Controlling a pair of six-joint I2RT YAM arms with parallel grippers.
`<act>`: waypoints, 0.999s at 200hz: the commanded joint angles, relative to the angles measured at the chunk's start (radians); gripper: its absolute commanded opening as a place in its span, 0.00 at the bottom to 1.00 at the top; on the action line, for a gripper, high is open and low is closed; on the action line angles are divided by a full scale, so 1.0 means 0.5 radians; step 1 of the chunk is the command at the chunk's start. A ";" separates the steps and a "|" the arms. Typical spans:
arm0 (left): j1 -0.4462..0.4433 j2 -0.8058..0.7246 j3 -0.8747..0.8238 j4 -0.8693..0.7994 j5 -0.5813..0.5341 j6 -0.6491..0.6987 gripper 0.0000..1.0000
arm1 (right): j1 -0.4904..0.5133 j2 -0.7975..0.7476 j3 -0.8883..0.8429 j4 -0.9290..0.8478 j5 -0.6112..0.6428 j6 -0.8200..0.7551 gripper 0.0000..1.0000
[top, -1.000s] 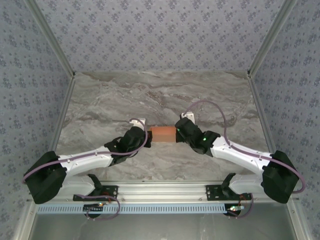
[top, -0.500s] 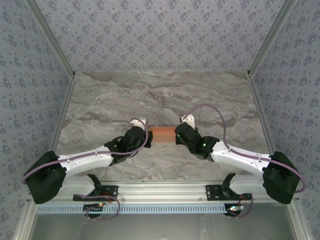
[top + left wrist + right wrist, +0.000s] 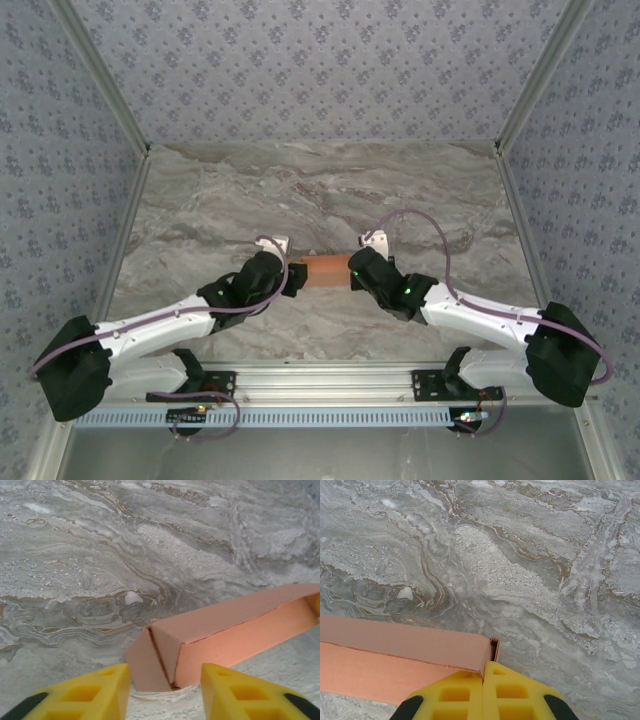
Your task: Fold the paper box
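Observation:
The paper box (image 3: 325, 272) is a salmon-orange, long narrow folded carton held up off the marble table by my right gripper. In the left wrist view the paper box (image 3: 235, 630) runs off to the right, and its end flap (image 3: 142, 662) stands ajar just ahead of my left gripper (image 3: 165, 672), which is open with nothing between its yellow fingers. My left gripper (image 3: 297, 278) sits at the box's left end. My right gripper (image 3: 352, 272) is at the right end. There my right gripper (image 3: 484, 665) is shut, with the corner of the paper box (image 3: 395, 650) running into the seam between its fingers.
The marble tabletop (image 3: 320, 190) stretches bare behind the box. Patterned walls (image 3: 320, 60) enclose the back and both sides. The metal rail (image 3: 320, 380) with the arm bases lies along the near edge.
My left gripper has opened and drawn slightly back from the box's left end. The right gripper has not moved and stays shut.

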 commanded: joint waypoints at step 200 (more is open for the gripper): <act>0.327 0.304 0.233 -0.246 0.467 -0.086 0.58 | 0.047 0.008 -0.001 -0.134 0.035 -0.008 0.04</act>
